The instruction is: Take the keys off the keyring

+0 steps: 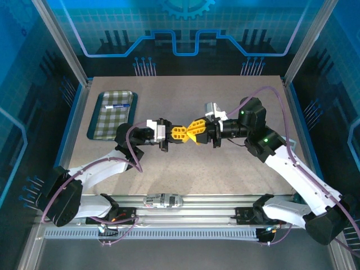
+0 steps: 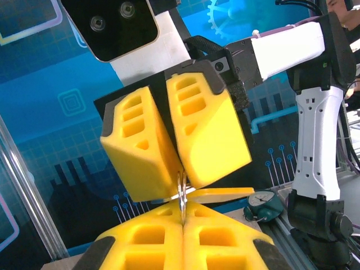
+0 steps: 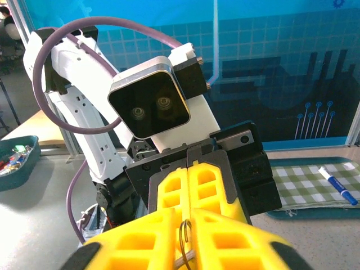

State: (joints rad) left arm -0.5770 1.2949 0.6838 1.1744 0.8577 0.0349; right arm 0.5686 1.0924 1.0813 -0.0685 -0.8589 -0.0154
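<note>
Top external: left gripper and right gripper meet tip to tip at mid-frame. Left wrist view: my left is clamped tight on the ring. The right is narrow, part open around it, and the keyring tag juts right. I judge this the handover step, so next my right closes and my left lets go. The checked tray with its marker sits upper left, and nothing obstructs.

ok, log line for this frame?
left gripper: jaws shut on thin grey metal ring | right gripper: jaws part open around same ring | pose: tip to tip above beige table
</note>
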